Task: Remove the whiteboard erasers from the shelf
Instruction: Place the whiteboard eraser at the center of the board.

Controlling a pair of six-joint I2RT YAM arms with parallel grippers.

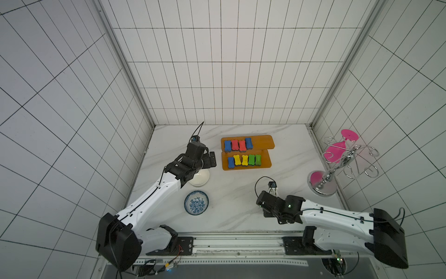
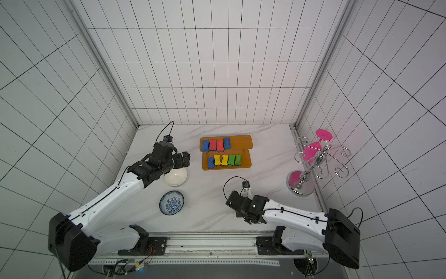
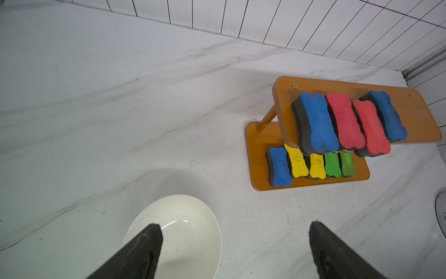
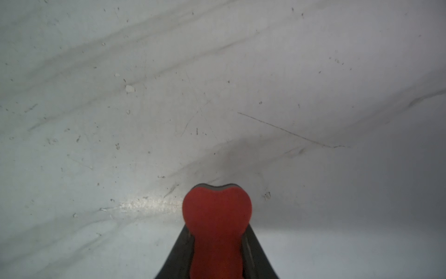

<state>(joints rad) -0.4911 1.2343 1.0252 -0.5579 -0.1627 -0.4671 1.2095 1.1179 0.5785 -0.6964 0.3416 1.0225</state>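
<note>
The orange two-tier shelf (image 1: 264,143) (image 2: 242,142) (image 3: 415,116) stands at the back of the marble table. On its upper board lie two blue and two red whiteboard erasers (image 1: 234,145) (image 3: 346,120). Its lower board holds one blue, two yellow and two green ones (image 1: 244,160) (image 3: 298,161). My left gripper (image 1: 210,160) (image 2: 184,160) (image 3: 236,227) hangs open over the white bowl, left of the shelf, with nothing between its fingers. My right gripper (image 4: 217,230) is shut on a red eraser (image 4: 217,207) low over bare table, in front of the shelf. In both top views its wrist hides the jaws.
A white bowl (image 1: 201,181) (image 3: 193,236) sits partly under the left wrist. A blue-patterned dish (image 1: 196,202) lies nearer the front. A chrome rack with pink glasses (image 1: 347,159) stands by the right wall. Tiled walls enclose three sides.
</note>
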